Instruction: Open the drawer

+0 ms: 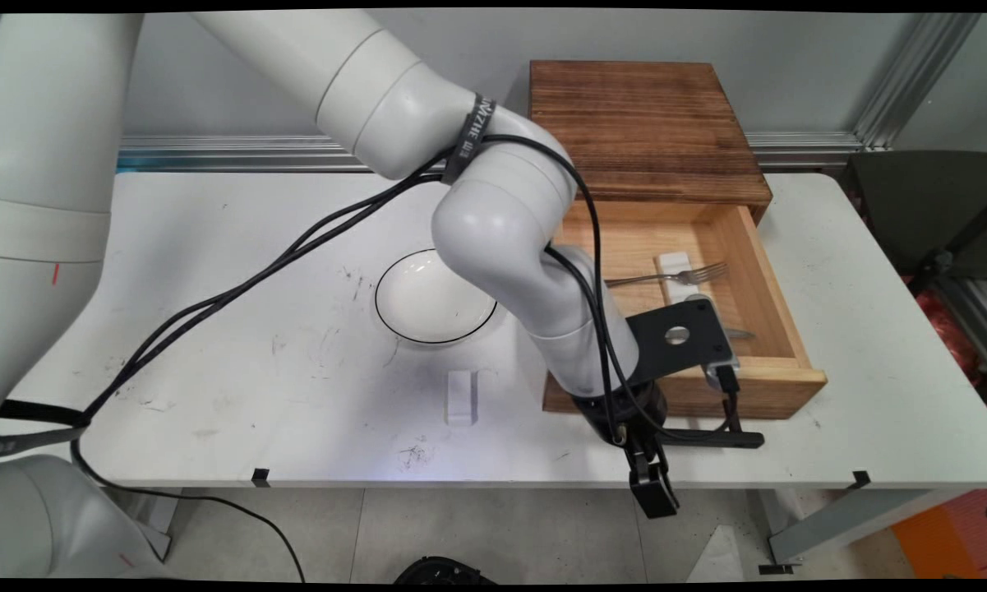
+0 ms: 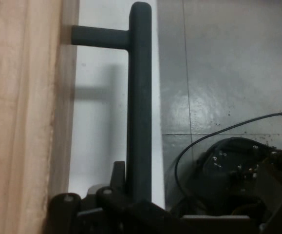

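From above, the wooden drawer [image 1: 711, 386] stands pulled well out of its dark wooden cabinet [image 1: 645, 131], so its inside lies open to view. Inside the drawer a fork [image 1: 666, 277] rests across a small white rest [image 1: 675, 270], toward the drawer's back half. The drawer's black bar handle [image 1: 711, 438] runs along its front face, out over the near edge of the white counter [image 1: 214, 247]. The hand [image 1: 656, 485] sits at the left end of that handle, hanging past the counter's edge (its fingers point down toward the floor). To the left of the drawer, a white bowl with a dark rim [image 1: 435, 298] stands on the counter, partly behind the arm, and a second small white rest [image 1: 461, 396] lies nearer the drawer's front left corner.

From the hand's own camera, the handle [image 2: 139, 97] rises straight up from between the linkage at the bottom, with one of its posts joining the pale drawer front [image 2: 28, 122] at the top. The bar appears to lie within the hand [image 2: 131, 197], yet the fingertips are hidden, so whether they are clamped on it or slack I cannot tell.

As things lie, the drawer is already open, the fork is still in it, and the bowl holds nothing.
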You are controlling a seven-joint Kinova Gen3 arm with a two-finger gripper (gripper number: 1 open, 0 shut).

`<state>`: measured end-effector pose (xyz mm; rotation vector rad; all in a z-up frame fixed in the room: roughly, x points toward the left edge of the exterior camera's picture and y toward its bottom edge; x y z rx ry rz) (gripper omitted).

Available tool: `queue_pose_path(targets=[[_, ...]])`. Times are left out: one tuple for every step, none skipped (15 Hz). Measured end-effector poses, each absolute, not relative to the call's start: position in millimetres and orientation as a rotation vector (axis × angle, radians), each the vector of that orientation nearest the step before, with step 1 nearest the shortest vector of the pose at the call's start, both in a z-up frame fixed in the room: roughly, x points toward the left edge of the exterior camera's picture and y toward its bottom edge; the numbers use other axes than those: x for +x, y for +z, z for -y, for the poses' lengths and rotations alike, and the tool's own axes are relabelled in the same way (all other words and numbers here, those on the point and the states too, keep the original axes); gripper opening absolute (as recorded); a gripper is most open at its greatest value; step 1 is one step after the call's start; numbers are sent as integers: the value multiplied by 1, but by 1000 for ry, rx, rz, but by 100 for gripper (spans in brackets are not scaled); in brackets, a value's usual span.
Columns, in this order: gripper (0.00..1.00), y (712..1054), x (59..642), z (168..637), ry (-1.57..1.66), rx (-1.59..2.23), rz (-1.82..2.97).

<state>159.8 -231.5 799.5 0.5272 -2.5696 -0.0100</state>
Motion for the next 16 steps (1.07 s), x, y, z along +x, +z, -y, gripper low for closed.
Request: queue_pose_path(targets=[[100,799,159,230,-14,527,2568],[100,799,158,229,-17,528,2568],[100,799,157,228,-20,528,2566],[100,799,156,227,-23,528,2565],[100,799,155,226,-25,528,2564],[100,799,154,225,-27,528,2563],[100,799,153,224,-28,528,2561],[100,799,152,224,-30,528,2560],[100,799,151,223,-31,529,2558],[100,800,151,223,-33,529,2557],[100,800,150,222,-35,529,2555],[100,800,149,221,-37,528,2554],[100,800,149,220,-39,530,2553],[100,801,148,220,-42,529,2552],[100,801,148,219,-44,528,2552],[100,802,147,218,-45,524,2552]])
